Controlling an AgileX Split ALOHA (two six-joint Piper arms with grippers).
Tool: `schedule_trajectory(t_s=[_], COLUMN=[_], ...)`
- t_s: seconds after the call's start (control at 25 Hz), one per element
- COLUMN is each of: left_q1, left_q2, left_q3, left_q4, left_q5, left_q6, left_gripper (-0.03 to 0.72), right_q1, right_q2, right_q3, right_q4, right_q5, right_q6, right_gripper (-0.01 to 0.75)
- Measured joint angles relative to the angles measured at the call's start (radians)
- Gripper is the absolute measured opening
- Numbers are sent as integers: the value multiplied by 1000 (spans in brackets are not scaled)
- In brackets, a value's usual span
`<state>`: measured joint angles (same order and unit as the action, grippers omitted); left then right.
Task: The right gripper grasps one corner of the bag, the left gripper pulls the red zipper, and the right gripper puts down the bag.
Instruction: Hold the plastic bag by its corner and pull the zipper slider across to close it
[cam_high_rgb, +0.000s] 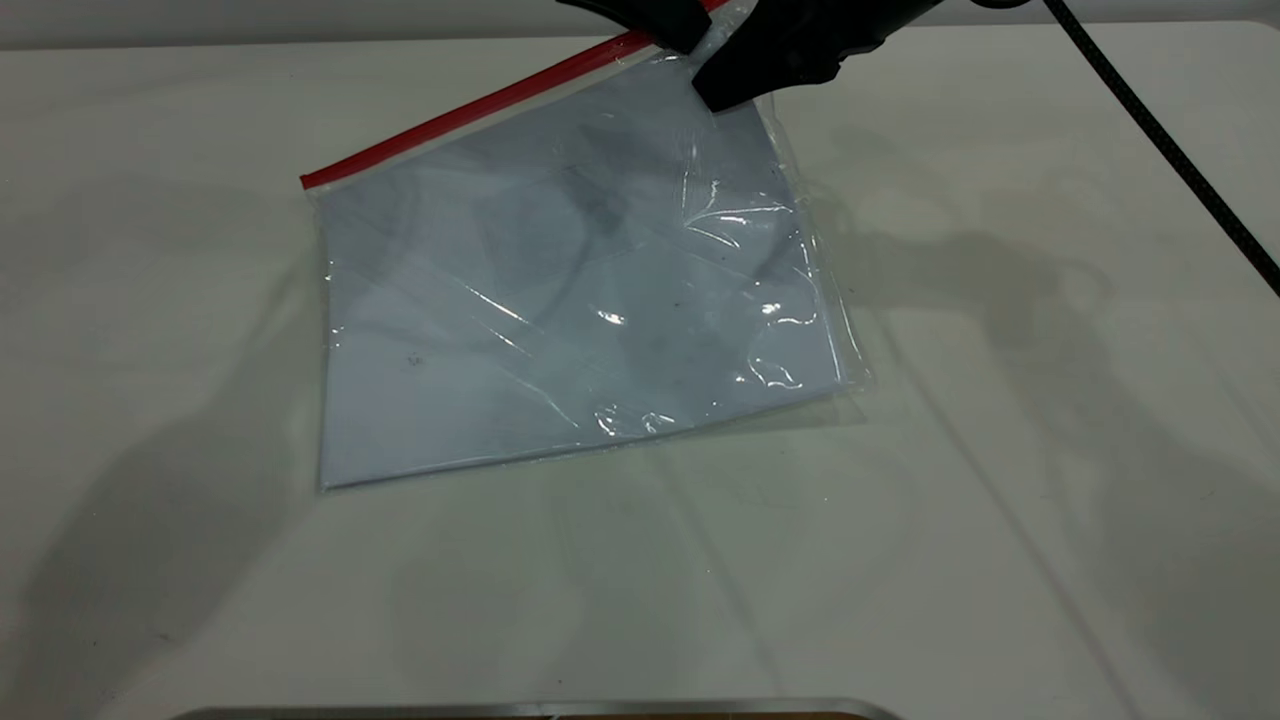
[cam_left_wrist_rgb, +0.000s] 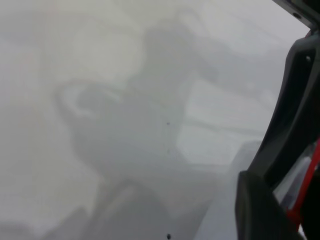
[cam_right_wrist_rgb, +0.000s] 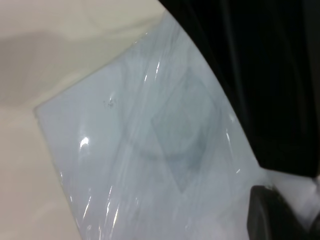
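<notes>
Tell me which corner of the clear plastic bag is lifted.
The far right corner of the clear plastic bag, pinched by the right gripper beside the red zipper strip; other corners lie flat.

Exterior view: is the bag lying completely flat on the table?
No: the bag is raised at its far corner, where the right hand grips it beside the red zipper, while its near edge rests on the table.

White table (cam_high_rgb: 1000, 500) carrying the clear bag (cam_high_rgb: 560, 320), which is lying near the far middle with its near edge resting on the surface and its far right corner rising toward the far edge; the red zipper (cam_high_rgb: 470, 112) is running along the bag's far-left edge
</notes>
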<state>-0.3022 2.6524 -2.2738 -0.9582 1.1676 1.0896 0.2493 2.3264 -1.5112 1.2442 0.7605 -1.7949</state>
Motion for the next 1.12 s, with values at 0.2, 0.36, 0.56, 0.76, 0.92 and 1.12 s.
schedule_trajectory(t_s=[0.2,0.36,0.56,0.76,0.92,1.12], left_q1=[9,16,20,20,20,20], left_q2=[-1,-2,-2,-2,-2,-2], left_q3=[-4,-5,-5,-5,-5,-5], left_q4=[0,0,0,0,0,0], left_q5=[0,0,0,0,0,0], left_q6=[0,1,1,1,1,4], left_gripper=[192,190,188,178,94,53], right_q1=[0,0,0,0,0,0], right_q2=[0,0,0,0,0,0], right_q3=[0,0,0,0,0,0], right_q4=[11,20,24,25,27,27], right_q5=[-4,-4,-3,0,0,0], right_q6=[0,0,-1,-1,1,3], right_gripper=[36,36,37,37,37,37])
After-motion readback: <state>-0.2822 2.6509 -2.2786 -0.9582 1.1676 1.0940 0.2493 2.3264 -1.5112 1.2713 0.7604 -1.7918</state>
